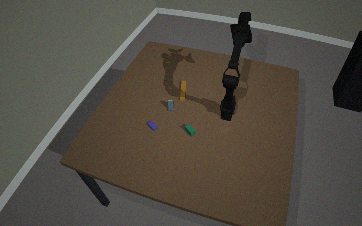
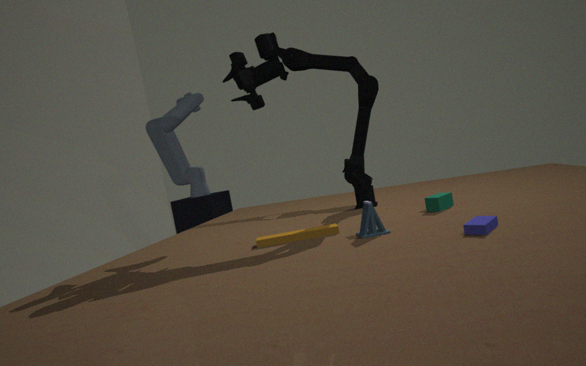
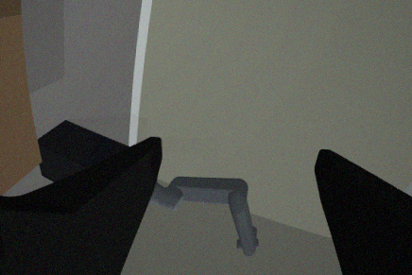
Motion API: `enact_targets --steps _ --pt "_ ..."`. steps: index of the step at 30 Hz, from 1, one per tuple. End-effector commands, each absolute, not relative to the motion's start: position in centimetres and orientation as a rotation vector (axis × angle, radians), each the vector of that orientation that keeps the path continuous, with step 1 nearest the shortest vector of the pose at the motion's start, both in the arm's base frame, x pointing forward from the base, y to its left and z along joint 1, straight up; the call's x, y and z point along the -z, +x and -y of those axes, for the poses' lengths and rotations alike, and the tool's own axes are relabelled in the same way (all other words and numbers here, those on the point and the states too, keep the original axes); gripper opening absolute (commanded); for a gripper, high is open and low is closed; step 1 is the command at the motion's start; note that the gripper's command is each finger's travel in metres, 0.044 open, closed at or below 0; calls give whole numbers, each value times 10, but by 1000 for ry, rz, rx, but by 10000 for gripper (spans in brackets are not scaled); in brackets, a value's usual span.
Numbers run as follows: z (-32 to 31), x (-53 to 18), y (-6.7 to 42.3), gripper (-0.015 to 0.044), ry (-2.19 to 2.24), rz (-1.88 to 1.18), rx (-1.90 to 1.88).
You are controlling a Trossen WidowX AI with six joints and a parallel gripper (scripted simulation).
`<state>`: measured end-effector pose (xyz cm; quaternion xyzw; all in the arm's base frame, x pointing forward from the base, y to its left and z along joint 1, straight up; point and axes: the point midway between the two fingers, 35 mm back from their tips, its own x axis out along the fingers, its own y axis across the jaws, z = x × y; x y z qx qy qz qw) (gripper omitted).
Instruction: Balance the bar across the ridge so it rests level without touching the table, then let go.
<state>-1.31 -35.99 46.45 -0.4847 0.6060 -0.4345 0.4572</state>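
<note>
Approach step, nothing grasped yet. Claw (image 2: 243, 88) is open and empty, high above the worktop (image 1: 232, 168), pointed off toward the wall. Bar (image 2: 297, 235) lies flat on the worktop just left of the ridge (image 2: 370, 220), not touching it. Next move, I'd say: swing down over the bar's middle, line the jaws across its width, close. No readable writing or labels anywhere.

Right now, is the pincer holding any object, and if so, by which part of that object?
Nothing is held. The pincer is open, high above the table, with only air between its fingers. The yellow bar lies flat on the table beside the ridge.
</note>
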Motion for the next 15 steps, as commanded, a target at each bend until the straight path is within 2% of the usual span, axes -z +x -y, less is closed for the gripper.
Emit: enact_targets --steps 1,15 --pt "371 -446 10 315 -1108 -1397 1043" --pt "387 -398 83 315 -893 -1198 921"
